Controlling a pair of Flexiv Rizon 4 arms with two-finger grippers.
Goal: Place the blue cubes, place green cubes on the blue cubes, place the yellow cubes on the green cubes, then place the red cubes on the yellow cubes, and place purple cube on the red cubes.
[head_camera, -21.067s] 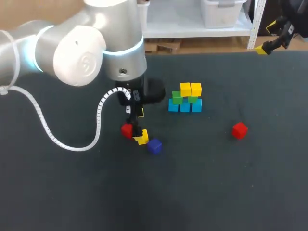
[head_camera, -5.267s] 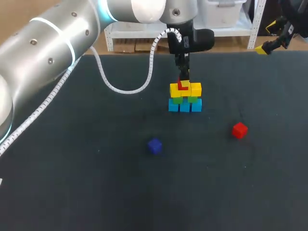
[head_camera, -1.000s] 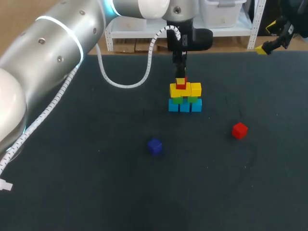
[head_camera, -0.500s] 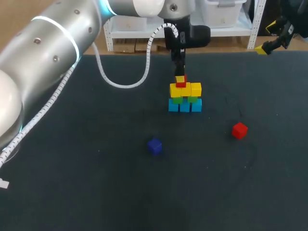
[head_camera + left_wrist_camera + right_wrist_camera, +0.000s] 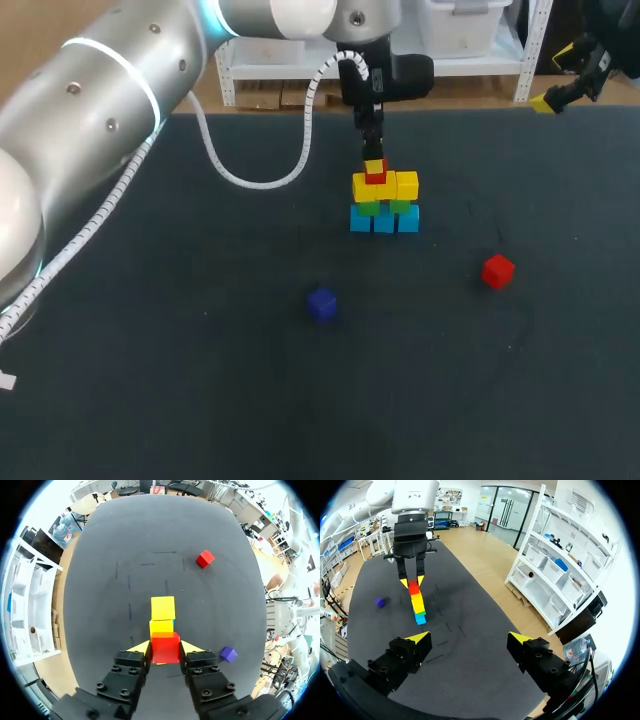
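Note:
The stack (image 5: 384,203) stands mid-table: blue cubes (image 5: 384,221) at the base, green cubes (image 5: 369,207) on them, yellow cubes (image 5: 396,186) above. My left gripper (image 5: 375,171) comes straight down over the stack, shut on a red cube (image 5: 376,177) that sits right at the yellow cubes' top. In the left wrist view the red cube (image 5: 165,647) is clamped between the fingers of my left gripper (image 5: 165,650), with the yellow cubes (image 5: 163,608) beneath. A second red cube (image 5: 497,270) lies to the right, and the purple cube (image 5: 321,304) lies in front. My right gripper (image 5: 469,640) is open and holds nothing.
My right arm (image 5: 585,65) hangs at the far right corner, well away from the stack. Its wrist view shows the stack (image 5: 417,605) and the purple cube (image 5: 379,602) far ahead. The left arm's white cable (image 5: 255,175) loops over the table left of the stack.
The left arm's wrist has moved up and across from the loose cubes to the stack. The red cube is now in its grip on top of the yellow cubes. The right arm has not moved.

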